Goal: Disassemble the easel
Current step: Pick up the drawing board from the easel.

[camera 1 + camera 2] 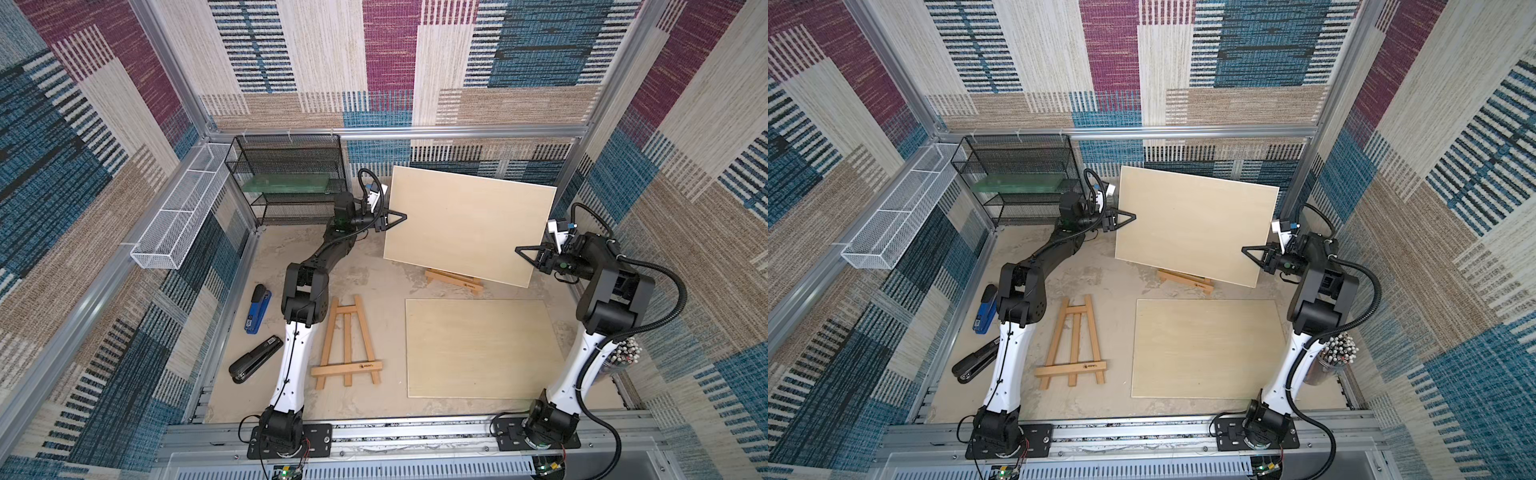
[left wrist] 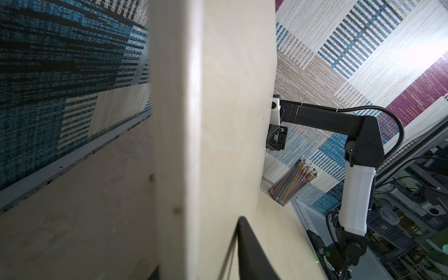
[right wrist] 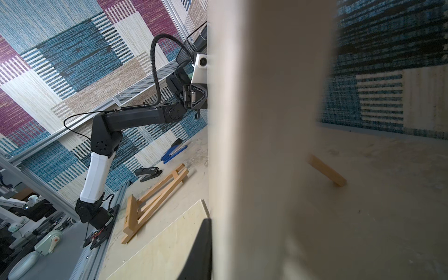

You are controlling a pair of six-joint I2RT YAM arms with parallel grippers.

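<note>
1. In both top views the board (image 1: 469, 224) is tilted over the far right part of the table (image 1: 370, 272). Its lower edge is just above the easel (image 1: 455, 279), which stands on the table, partly hidden behind it. I cannot tell whether board and easel touch.
2. The left gripper (image 1: 395, 219) is at the board's left short edge, with its fingers narrow on either side of that edge. They pinch it. The right gripper (image 1: 521, 251) is clamped on the right short edge.
3. A black mesh rack (image 1: 1017, 145) stands in the far left corner with a green slab (image 1: 1017, 183) on one of its shelves. A white mesh tray (image 1: 174, 220), split into compartments, hangs on the frame along the left edge. A jar (image 1: 611, 368) at the right edge, behind the right arm, holds a packed bundle of pens (image 1: 625, 351).
4. A second easel (image 1: 347, 345) lies flat in the near half of the table. A second board (image 1: 482, 349) lies flat just right of it. A blue stapler (image 1: 258, 309) and a black stapler (image 1: 255, 359) lie by the left edge.
5. In the left wrist view the board (image 2: 177, 145) is seen edge-on, with one dark finger (image 2: 244, 242) against its face. Beyond the board's far edge the jar (image 2: 278, 194) leans, and its pens (image 2: 297, 175) fan out at the top.
6. In the right wrist view a finger (image 3: 204, 247) lies along the board (image 3: 266, 145). Part of the easel (image 3: 327, 171) shows behind the board. On the other side are the second easel (image 3: 155, 194), the second board (image 3: 169, 237), both staplers and the white mesh tray (image 3: 140, 92).
</note>
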